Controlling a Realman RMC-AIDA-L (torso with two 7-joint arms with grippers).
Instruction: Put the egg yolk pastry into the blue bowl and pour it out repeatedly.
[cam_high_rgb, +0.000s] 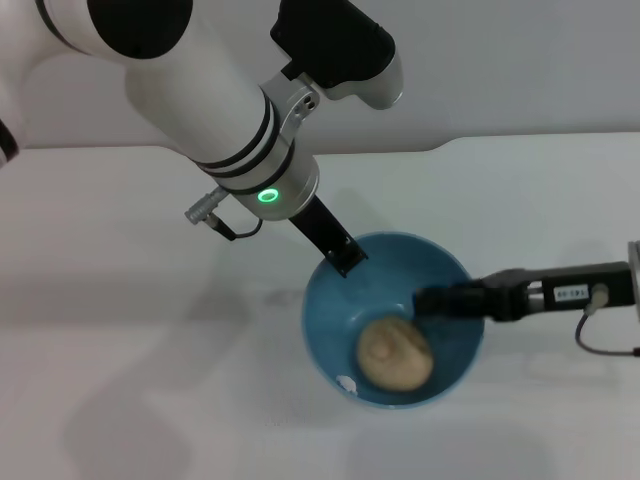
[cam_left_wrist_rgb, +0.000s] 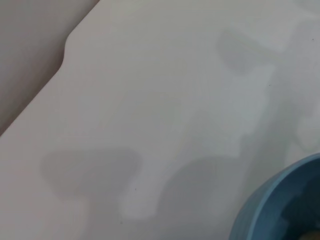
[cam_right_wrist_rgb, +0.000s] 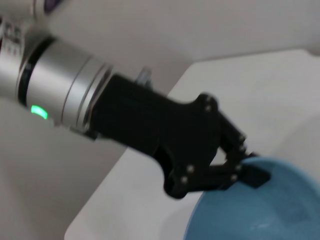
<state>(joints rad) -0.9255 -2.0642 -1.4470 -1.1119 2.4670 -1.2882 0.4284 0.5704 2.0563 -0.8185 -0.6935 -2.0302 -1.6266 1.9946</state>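
Currently the blue bowl (cam_high_rgb: 393, 318) is seen against the white tabletop (cam_high_rgb: 120, 260), low and right of centre in the head view. Egg yolk pastry (cam_high_rgb: 395, 353) lies inside it, on the bowl's floor toward the near side, pale tan, matte, whole. Left tool (cam_high_rgb: 342, 256) comes down from the upper left on a white arm with a lit green ring; its dark fingers are closed on the bowl's far-left rim. Right wrist view confirms: the left tool (cam_right_wrist_rgb: 250, 172) pinches the blue bowl (cam_right_wrist_rgb: 260, 210) at the rim edge, one finger tip outside the wall, linkage drawn together around it. Cannot tell from either view whether the bowl rests flat or is lifted slightly; a soft shadow lies under and to the left of it. Right tool (cam_high_rgb: 432, 302) reaches in from the right edge of the head view, a slim black body held roughly level, its tip over the bowl's right rim and inside the opening, just beside the pastry's upper right. Whether its tip touches the pastry is not clear. Cannot tell if the right tool's fingers are apart or together; they merge into one dark shape. A thin cable loops below the right arm near the frame edge. Left wrist view shows mostly bare tabletop (cam_left_wrist_rgb: 150, 100) with arm shadows, and a slice of the blue bowl (cam_left_wrist_rgb: 280, 205) in one corner, outer wall and rim visible.
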